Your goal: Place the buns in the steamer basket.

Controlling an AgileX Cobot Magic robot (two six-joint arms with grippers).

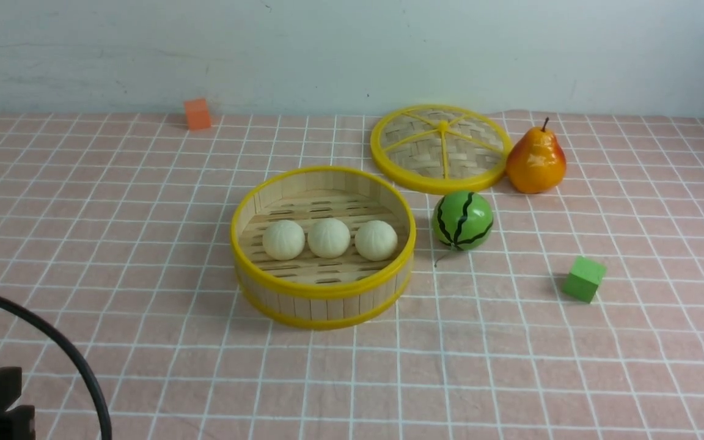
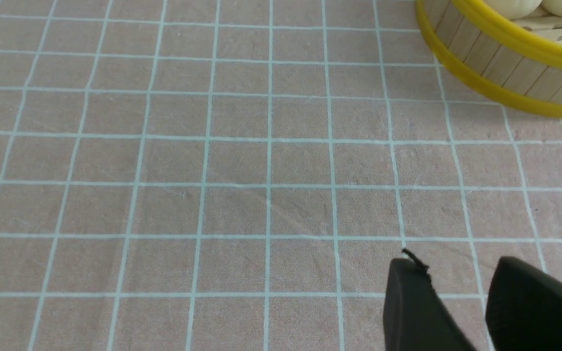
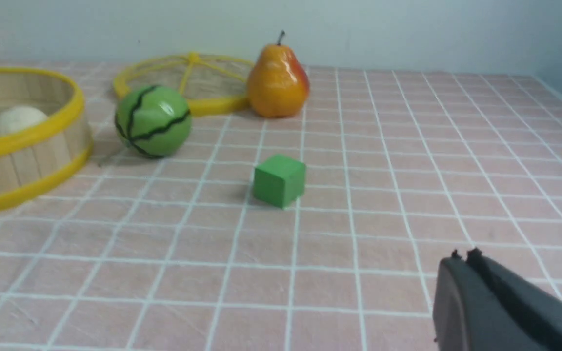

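The steamer basket (image 1: 321, 290) stands in the middle of the checked cloth. Three cream-white buns (image 1: 283, 239) (image 1: 329, 237) (image 1: 376, 239) lie side by side on its slatted floor. In the left wrist view my left gripper (image 2: 454, 263) hovers over bare cloth, well short of the basket (image 2: 505, 39), open with nothing between its dark fingers (image 2: 408, 302). In the right wrist view my right gripper (image 3: 461, 258) is shut on nothing, well above the cloth and away from the basket (image 3: 27, 134), where two buns (image 3: 17, 119) peek over the rim.
Behind the basket to the right the flat woven lid (image 1: 442, 146) lies beside an orange pear (image 1: 535, 160). A toy watermelon (image 1: 462, 220) sits right of the basket, a green cube (image 1: 583, 278) farther right, an orange cube (image 1: 197, 113) by the wall. A black cable (image 1: 52, 342) arcs at the front left.
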